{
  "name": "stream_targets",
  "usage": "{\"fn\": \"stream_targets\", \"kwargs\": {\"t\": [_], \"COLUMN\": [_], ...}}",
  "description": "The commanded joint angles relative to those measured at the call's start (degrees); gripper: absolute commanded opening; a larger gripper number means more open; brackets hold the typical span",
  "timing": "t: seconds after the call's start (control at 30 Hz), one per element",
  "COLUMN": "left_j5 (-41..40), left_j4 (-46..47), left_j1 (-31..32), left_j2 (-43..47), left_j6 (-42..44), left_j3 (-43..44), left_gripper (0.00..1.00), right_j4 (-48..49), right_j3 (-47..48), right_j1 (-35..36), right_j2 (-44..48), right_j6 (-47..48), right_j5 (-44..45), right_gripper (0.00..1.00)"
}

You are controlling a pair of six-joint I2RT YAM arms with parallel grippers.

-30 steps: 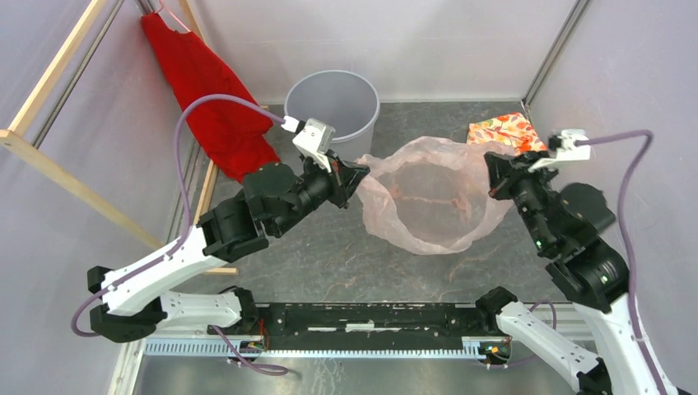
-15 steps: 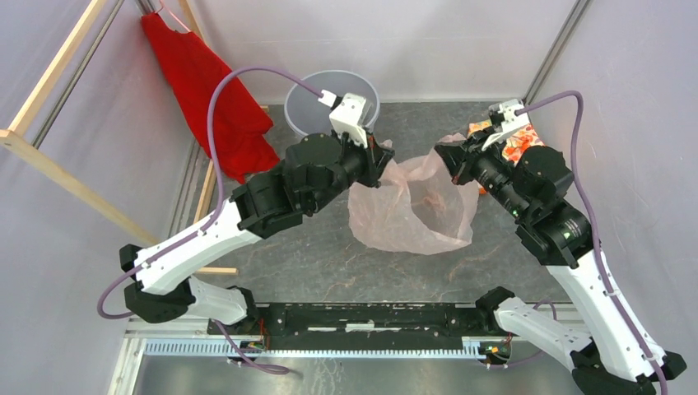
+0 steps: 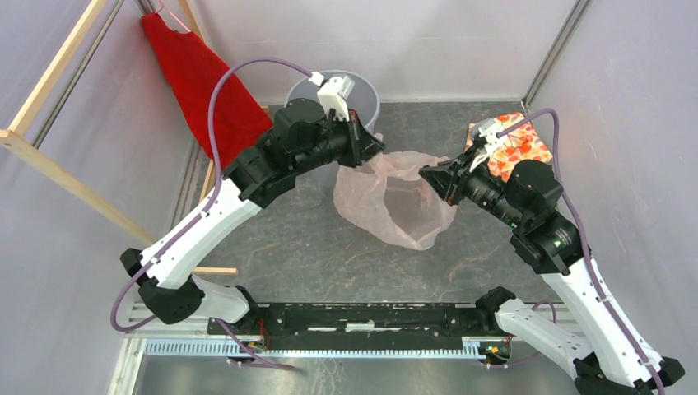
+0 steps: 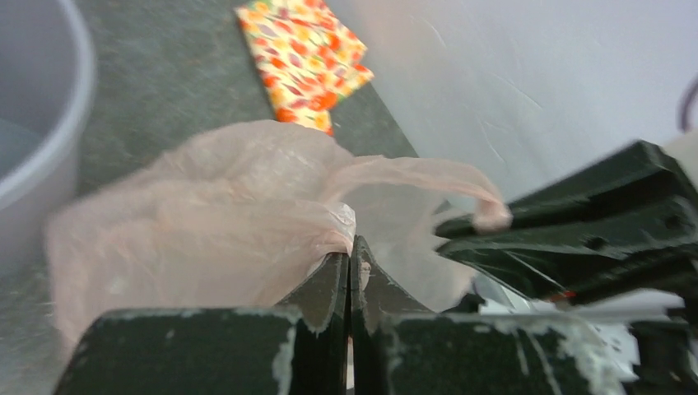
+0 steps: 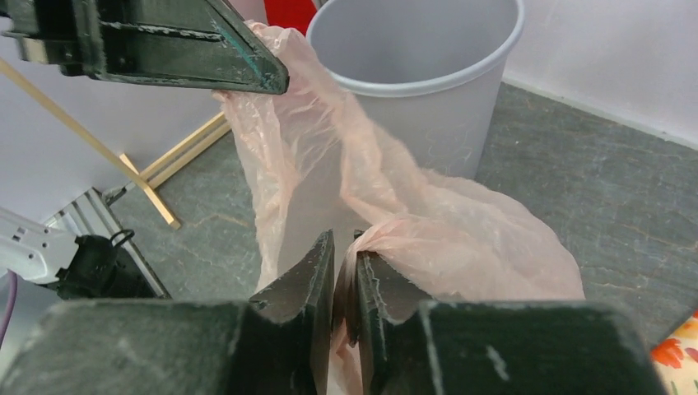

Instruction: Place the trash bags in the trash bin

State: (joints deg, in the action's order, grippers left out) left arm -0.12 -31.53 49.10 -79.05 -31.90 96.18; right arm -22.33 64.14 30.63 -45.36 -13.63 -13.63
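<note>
The pale pink translucent trash bag (image 3: 395,202) hangs between my two grippers, held up off the table, mouth spread. My left gripper (image 3: 377,145) is shut on the bag's rim right beside the grey trash bin (image 3: 367,86), whose mouth is mostly hidden by the arm. My right gripper (image 3: 428,174) is just opening at the opposite rim. In the left wrist view the bag (image 4: 214,214) bunches at the closed fingertips (image 4: 350,251), the bin's edge (image 4: 49,156) at left. In the right wrist view the bag (image 5: 346,181) drapes in front of the bin (image 5: 420,74), bunched at my gripper (image 5: 344,247).
A red garment (image 3: 210,99) hangs on a wooden frame (image 3: 49,164) at the left. An orange floral folded cloth (image 3: 518,144) lies at the back right by the wall. Pale walls close in the back and the sides.
The right arm has carried its side of the bag to the left, toward the bin. The left gripper has gone from the bin's front to its rim, and the right gripper has moved inward.
</note>
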Motion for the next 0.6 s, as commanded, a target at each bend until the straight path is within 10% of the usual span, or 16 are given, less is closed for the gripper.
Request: {"fn": "stream_targets", "kwargs": {"t": [0.0, 0.57], "left_j5": [13.2, 16.9], "left_j4": [1.1, 3.6], "left_j1": [0.1, -1.5], "left_j2": [-0.7, -5.1], "left_j6": [-5.5, -11.1], "left_j3": [-0.5, -3.8], "left_gripper": [0.02, 0.02], "right_j4": [2.0, 16.7], "right_j3": [-1.6, -14.1], "right_j1": [0.0, 5.9], "right_j2": [-0.2, 0.2], "right_j6": [1.4, -2.1], "right_j5": [-2.9, -1.9], "right_gripper": [0.22, 0.61]}}
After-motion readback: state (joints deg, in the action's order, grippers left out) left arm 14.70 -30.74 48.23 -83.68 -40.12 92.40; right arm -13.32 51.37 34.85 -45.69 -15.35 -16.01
